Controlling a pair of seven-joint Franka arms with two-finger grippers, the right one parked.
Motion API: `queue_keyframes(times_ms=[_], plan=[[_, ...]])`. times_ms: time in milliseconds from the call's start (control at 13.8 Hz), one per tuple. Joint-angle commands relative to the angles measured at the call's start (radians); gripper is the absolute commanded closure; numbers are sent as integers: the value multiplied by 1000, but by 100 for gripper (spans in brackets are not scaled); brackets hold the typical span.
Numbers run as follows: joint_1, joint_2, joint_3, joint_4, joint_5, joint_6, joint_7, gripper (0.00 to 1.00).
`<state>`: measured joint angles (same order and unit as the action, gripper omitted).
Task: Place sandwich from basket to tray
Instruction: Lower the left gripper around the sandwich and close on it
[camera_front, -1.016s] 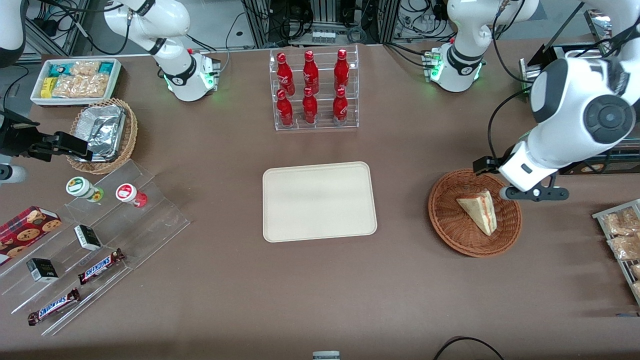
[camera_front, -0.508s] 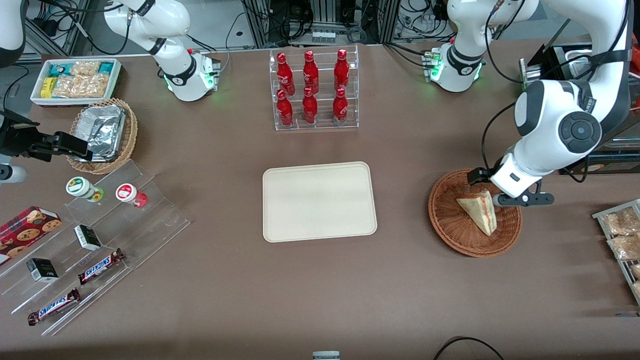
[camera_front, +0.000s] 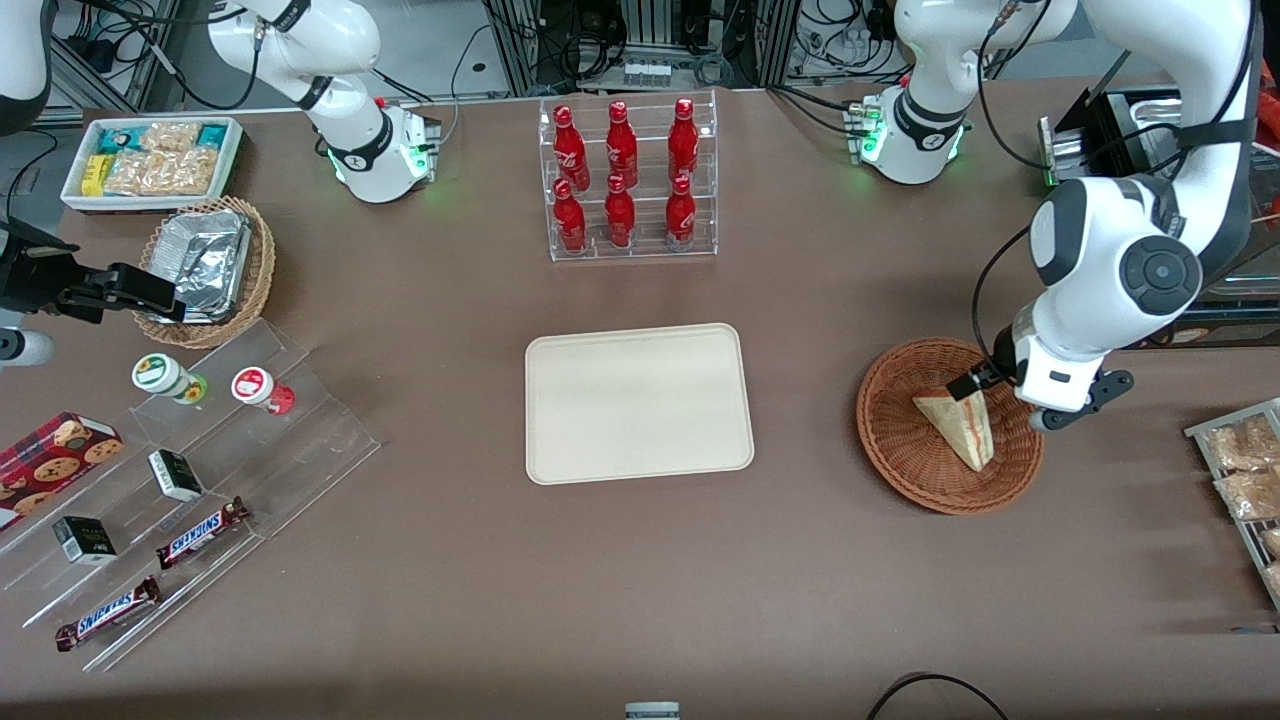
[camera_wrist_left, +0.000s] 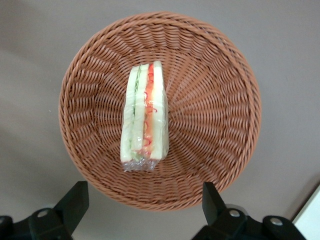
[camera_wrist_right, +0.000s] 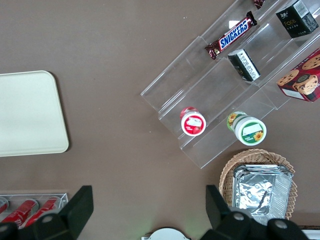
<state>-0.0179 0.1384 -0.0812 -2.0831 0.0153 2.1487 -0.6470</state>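
Observation:
The sandwich (camera_front: 957, 425) (camera_wrist_left: 144, 117), a wrapped white wedge with red and green filling, lies in the reddish-brown wicker basket (camera_front: 893, 445) (camera_wrist_left: 215, 75). My left gripper (camera_front: 1003, 400) (camera_wrist_left: 144, 200) hangs above the basket, over the sandwich's wide end. It is open, and its black fingers (camera_wrist_left: 75, 202) stand wide apart with nothing between them. The cream tray (camera_front: 638, 402) lies flat at the middle of the table, toward the parked arm's end from the basket, with nothing on it.
A clear rack of red bottles (camera_front: 627, 180) stands farther from the front camera than the tray. Snack packets on a wire rack (camera_front: 1240, 470) lie at the working arm's end. Acrylic shelves of sweets (camera_front: 170, 480), a foil basket (camera_front: 205, 265) and a white bin (camera_front: 150, 160) sit at the parked arm's end.
My left arm has come down and turned its wrist, bringing the gripper from the basket's edge to over the sandwich. The sandwich and basket have not moved.

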Motion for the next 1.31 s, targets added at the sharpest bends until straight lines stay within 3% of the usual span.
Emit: queue_keyframes(times_ms=[0, 435, 798, 1234], plan=[[1, 24, -3, -5, 29, 40, -71, 0], [4, 96, -2, -2, 32, 86, -69, 0], [27, 141, -2, -3, 80, 115, -56, 0], [42, 182, -3, -9, 65, 152, -72, 0]])
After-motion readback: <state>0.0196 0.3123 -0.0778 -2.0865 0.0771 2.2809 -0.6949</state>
